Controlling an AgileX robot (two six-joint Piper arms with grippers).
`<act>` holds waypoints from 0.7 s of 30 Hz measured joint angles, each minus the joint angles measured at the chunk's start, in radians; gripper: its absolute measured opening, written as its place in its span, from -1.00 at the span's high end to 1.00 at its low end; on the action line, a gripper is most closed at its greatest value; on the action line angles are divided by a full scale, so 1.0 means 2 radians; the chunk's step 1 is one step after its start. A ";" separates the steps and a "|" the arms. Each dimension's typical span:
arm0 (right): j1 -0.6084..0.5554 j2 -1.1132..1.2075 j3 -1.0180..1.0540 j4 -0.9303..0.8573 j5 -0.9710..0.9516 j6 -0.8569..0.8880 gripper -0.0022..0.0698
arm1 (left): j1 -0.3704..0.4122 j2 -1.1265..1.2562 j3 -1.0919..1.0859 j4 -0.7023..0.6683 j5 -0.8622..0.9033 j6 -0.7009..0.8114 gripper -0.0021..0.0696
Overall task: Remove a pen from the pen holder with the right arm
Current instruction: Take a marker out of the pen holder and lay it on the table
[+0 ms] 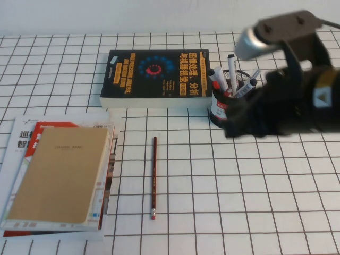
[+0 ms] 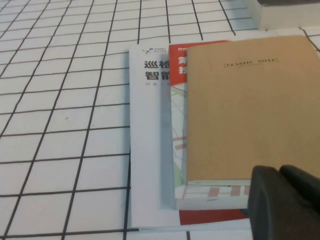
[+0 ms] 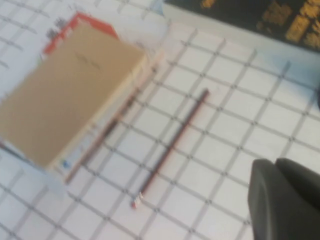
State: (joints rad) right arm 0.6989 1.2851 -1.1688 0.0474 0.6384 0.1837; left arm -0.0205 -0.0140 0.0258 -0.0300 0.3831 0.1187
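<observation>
Pen holder [image 1: 226,103]: you will find it upright on the counter [image 1: 239,202], at about 2 o'clock from the counter's middle in the high view. It is just beside the 3 o'clock end of the dark book [image 1: 154,77]. Several pens [image 1: 232,71] stand in it, some upright and some tilted, all within the holder.

Right gripper [image 1: 234,123]: it is raised at the holder's 3 o'clock side, with its arm reaching in from 3 o'clock. Its jaws are closed narrow. You cannot tell whether a pen is caught between them, nor whether they touch the holder.

Left gripper [image 2: 282,200]: it hangs short of the near end of the tan notebook [image 1: 61,172], out of the high view. Whether it is wide or narrow cannot be told.

Other items: the notebook lies on top of a stack of printed booklets. A dark red pencil [image 1: 154,175] lies flat at about 6 o'clock, its length running 12 to 6, apart from both the book and the stack.
</observation>
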 joint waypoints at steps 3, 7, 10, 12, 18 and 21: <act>0.000 -0.033 0.037 -0.009 0.033 0.000 0.98 | 0.000 0.000 0.000 0.000 0.000 0.000 0.95; 0.000 -0.065 0.087 -0.003 0.052 0.000 0.98 | 0.000 0.000 0.000 0.000 0.000 0.000 0.95; 0.000 -0.080 0.101 0.002 0.083 0.000 0.98 | 0.000 0.000 0.000 0.000 0.000 0.000 0.95; 0.000 -0.085 0.104 0.004 0.097 0.000 0.98 | 0.000 0.000 0.000 0.000 0.000 0.000 0.95; 0.000 -0.087 0.116 0.004 0.091 -0.023 0.98 | 0.000 0.000 0.000 0.000 0.000 0.000 0.95; 0.000 -0.089 0.127 0.004 0.081 -0.025 0.98 | 0.000 0.000 0.000 0.000 0.000 0.000 0.95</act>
State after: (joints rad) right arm 0.6989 1.1076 -0.9148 0.0553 0.8006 0.1347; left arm -0.0205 -0.0140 0.0258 -0.0300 0.3831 0.1187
